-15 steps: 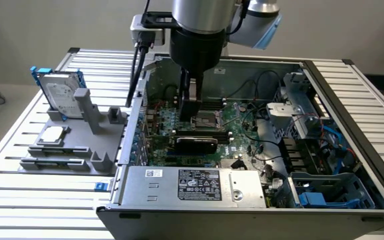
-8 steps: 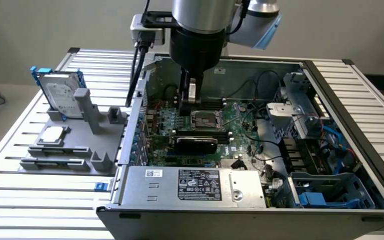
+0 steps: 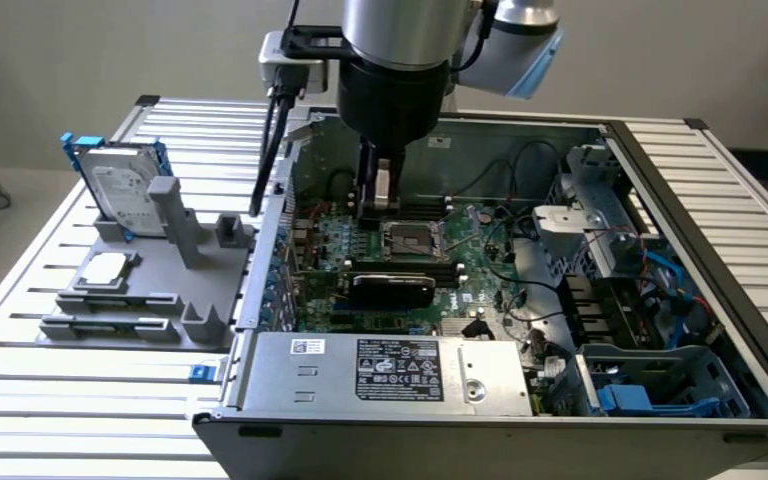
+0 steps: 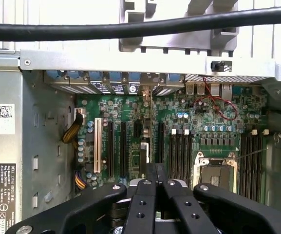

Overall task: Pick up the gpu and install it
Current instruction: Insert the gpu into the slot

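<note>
An open computer case (image 3: 491, 448) lies on a slatted metal table (image 3: 37, 400), with its inside facing up. A robot arm (image 3: 398, 60) reaches down into the case from above. Its gripper (image 3: 379, 205) hangs over the green circuit board (image 3: 484, 235) on the case floor, close to the square processor socket (image 3: 404, 237) near the middle of the case. The two black fingers are pressed together, and nothing can be seen held between them. In the wrist view the gripper (image 4: 155, 168) is clenched the same way above the circuit board (image 4: 179, 122), with the processor socket (image 4: 215, 171) just beside it.

The gpu (image 3: 387, 287) is inside the case, near its middle. It stands on its long edge on the circuit board, with its black cover showing. It sits between the processor socket and the silver power supply box (image 3: 384, 372) that lies along the case's near wall. The gripper is apart from the gpu and does not touch it. Whether the gpu is pressed fully into its slot cannot be told.

Outside the case, on the exterior view's left of it, a grey holder (image 3: 144, 300) rests on the table. A hard drive in a blue frame (image 3: 120, 185) stands upright in the holder. A black cable (image 3: 275, 140) hangs from the arm down beside the case wall.
</note>
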### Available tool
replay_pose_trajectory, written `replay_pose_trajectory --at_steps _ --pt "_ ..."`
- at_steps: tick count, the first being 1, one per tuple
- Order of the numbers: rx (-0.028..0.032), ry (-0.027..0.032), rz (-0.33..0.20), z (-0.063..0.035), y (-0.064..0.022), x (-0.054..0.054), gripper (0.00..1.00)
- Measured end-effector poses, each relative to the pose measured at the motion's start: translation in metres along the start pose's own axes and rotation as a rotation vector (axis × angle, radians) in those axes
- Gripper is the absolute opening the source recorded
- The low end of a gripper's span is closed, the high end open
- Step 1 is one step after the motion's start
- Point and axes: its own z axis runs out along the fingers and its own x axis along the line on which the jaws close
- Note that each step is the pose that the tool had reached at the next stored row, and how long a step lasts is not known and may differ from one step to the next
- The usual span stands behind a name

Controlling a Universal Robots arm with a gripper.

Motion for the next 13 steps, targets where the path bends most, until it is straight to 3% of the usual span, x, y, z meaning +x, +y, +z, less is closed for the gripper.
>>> replay_pose_trajectory --at_steps 13 --pt "0.0 0.0 0.0 0.0236 0.0001 0.002 0.11"
